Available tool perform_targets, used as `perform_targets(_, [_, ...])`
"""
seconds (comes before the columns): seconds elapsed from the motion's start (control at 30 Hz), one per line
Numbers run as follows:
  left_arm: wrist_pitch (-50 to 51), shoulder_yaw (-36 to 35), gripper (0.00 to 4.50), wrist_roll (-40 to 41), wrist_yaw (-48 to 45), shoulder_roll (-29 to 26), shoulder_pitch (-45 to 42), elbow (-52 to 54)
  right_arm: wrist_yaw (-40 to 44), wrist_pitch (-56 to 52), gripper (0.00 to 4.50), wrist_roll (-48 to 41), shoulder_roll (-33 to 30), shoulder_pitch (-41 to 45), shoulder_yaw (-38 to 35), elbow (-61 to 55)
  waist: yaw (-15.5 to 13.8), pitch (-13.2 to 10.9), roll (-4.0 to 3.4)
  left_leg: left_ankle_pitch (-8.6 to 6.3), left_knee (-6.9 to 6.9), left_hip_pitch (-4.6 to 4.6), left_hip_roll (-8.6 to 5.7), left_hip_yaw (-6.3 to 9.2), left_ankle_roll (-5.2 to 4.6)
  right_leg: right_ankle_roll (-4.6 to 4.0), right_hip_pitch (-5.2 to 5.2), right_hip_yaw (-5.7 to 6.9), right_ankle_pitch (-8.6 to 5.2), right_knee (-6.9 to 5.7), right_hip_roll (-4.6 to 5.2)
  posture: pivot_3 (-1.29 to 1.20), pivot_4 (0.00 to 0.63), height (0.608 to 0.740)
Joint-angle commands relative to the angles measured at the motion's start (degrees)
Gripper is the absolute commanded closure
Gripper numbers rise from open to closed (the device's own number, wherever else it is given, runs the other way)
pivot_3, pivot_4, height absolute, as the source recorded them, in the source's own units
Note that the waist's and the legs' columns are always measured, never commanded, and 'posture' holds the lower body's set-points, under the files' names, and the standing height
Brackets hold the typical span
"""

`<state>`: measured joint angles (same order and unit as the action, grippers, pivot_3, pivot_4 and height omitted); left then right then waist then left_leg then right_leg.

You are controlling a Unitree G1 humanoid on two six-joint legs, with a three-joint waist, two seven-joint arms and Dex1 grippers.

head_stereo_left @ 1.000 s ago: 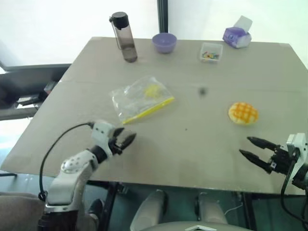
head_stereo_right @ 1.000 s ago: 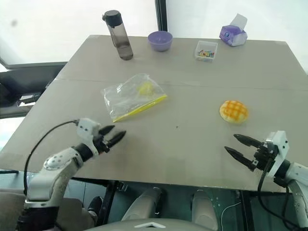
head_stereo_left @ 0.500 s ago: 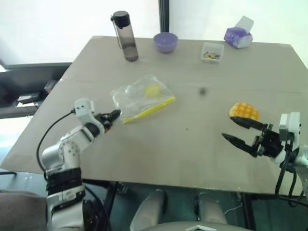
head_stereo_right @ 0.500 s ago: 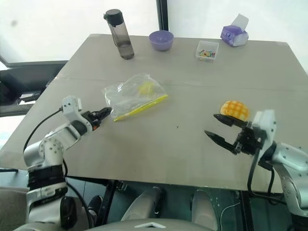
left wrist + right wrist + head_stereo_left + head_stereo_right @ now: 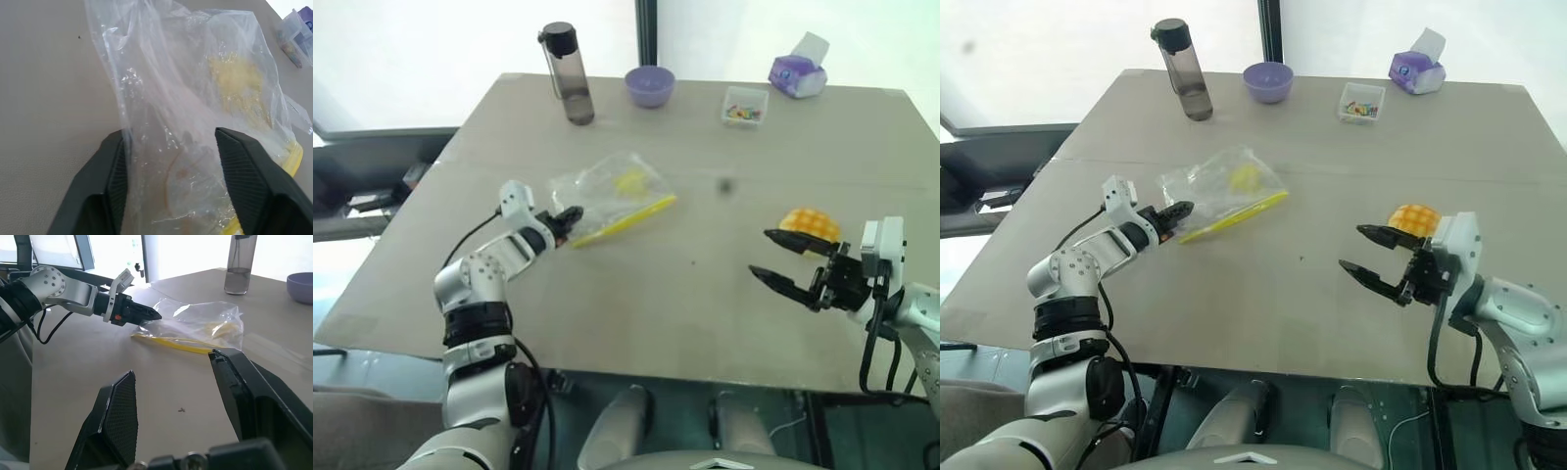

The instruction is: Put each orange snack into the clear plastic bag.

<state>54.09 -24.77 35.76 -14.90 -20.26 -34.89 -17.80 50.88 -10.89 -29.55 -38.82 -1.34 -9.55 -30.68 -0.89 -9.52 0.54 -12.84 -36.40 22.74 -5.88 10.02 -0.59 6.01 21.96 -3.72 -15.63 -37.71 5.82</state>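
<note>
A: Left hand [image 5: 570, 213] has its fingers around a corner of the clear plastic bag [image 5: 612, 196], gap still wide, so I can't tell if it's gripped. Flimsy film could slip.

B: Orange snack [image 5: 811, 224] sits right of the bag, beside the half-open right hand [image 5: 775, 258]. Something yellow's already inside.

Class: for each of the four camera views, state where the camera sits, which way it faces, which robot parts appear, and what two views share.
Left eye, right eye: on the head, looking forward and down at the grey table; both arms show.
Left wrist: along the left gripper, whose fingers flank the crinkly clear plastic bag.
Right wrist: along the open right gripper across the table; the left arm shows.
Shared: both wrist views show the bag; the head views add the round yellow-orange bun.
</note>
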Motion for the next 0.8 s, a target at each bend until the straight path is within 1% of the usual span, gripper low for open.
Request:
perform_targets(0.03, [2.8,-0.1,3.65,1.5,-0.3,0.8,-0.3,-1.2,-0.8,1.2,1.76,0.2,0.7,0.9,0.4,-1.8,0.0,0.0,0.00,0.00,0.00,0.00,0.00,0.00,0.00,0.00,0.00,0.00,0.00,0.00,0.00,0.00,0.150,0.739])
perform_targets(0.07, [3.4,-0.6,4.20,2.4,-0.6,1.0,-0.2,-0.6,-1.0,1.4,1.76,0.5,1.0,1.2,0.7,-1.6,0.1,0.0,0.01,0.00,0.00,0.00,0.00,0.00,0.00,0.00,0.00,0.00,0.00,0.00,0.00,0.00,0.150,0.739])
perform_targets(0.1, [4.3,-1.0,4.47,3.4,-1.0,1.2,-0.2,0.1,-1.3,1.7,1.76,0.8,1.4,1.7,1.0,-1.3,0.1,0.0,0.02,0.00,0.00,0.00,0.00,0.00,0.00,0.00,0.00,0.00,0.00,0.00,0.00,0.00,0.150,0.739])
perform_targets(0.2, [8.4,-1.9,4.47,6.3,-1.4,1.7,0.1,1.8,-1.9,2.1,1.76,1.9,2.4,2.5,2.1,-0.8,0.2,0.0,0.03,0.00,0.00,0.01,0.01,0.00,0.00,0.00,0.03,0.00,0.00,-0.03,-0.01,0.00,0.150,0.739])
perform_targets(0.27, [12.0,-1.9,4.47,8.6,-1.8,1.9,0.8,3.6,-3.0,2.5,1.76,4.4,3.2,3.5,4.0,0.3,0.2,0.0,0.06,0.01,0.00,0.02,0.01,0.01,0.01,0.00,0.05,0.00,0.00,-0.03,-0.02,0.00,0.150,0.739])
perform_targets(0.33, [15.5,-2.5,4.47,11.1,-1.8,2.6,1.5,5.7,-5.2,2.8,1.76,9.5,3.5,4.9,6.4,2.9,0.4,0.0,0.06,0.07,0.00,0.04,0.01,-0.01,0.12,0.00,0.11,-0.02,0.00,-0.03,-0.01,0.00,0.150,0.739])
perform_targets(0.4, [17.8,-3.3,4.47,13.0,-1.3,3.3,2.0,7.5,-7.7,4.6,1.76,17.7,2.8,6.4,9.6,6.8,0.5,0.0,0.06,0.14,0.00,0.03,0.01,-0.03,0.24,0.00,0.12,-0.04,0.00,-0.05,-0.02,0.00,0.150,0.739])
perform_targets(0.47, [19.6,-3.7,4.47,14.4,-1.3,3.6,2.6,8.7,-9.4,5.8,1.76,24.0,2.3,8.2,12.9,10.8,0.5,0.0,0.08,0.16,0.00,0.03,0.00,-0.03,0.26,0.00,0.14,-0.04,0.00,-0.08,-0.03,0.00,0.150,0.739])
perform_targets(0.53, [21.3,-4.1,4.47,16.0,-1.5,3.9,3.2,9.7,-11.0,7.8,1.76,28.7,3.0,9.8,15.7,13.7,0.7,0.0,0.08,0.18,0.00,0.04,0.01,-0.03,0.30,-0.01,0.19,-0.04,0.00,-0.14,-0.05,0.00,0.150,0.739])
perform_targets(0.63, [24.3,-3.7,4.47,18.7,-1.9,4.6,4.4,12.3,-15.1,8.8,1.76,37.2,4.8,14.4,20.5,19.3,1.3,0.0,0.08,0.21,0.02,0.09,0.02,-0.05,0.35,-0.02,0.25,-0.08,0.00,-0.19,-0.06,0.00,0.150,0.739])
perform_targets(0.7, [25.5,-3.4,4.47,19.8,-1.7,5.1,5.3,13.9,-16.4,10.3,1.76,41.3,4.8,16.3,22.5,22.2,1.6,0.0,0.08,0.21,0.02,0.10,0.02,-0.07,0.36,-0.02,0.25,-0.10,0.00,-0.20,-0.05,0.00,0.150,0.739])
perform_targets(0.8, [27.1,-3.0,4.47,21.5,-1.8,5.8,6.7,16.2,-18.4,10.9,1.76,43.8,5.9,18.5,23.3,25.5,1.7,0.0,0.09,0.22,0.03,0.10,0.02,-0.08,0.36,-0.02,0.26,-0.13,0.01,-0.20,-0.05,0.00,0.150,0.739])
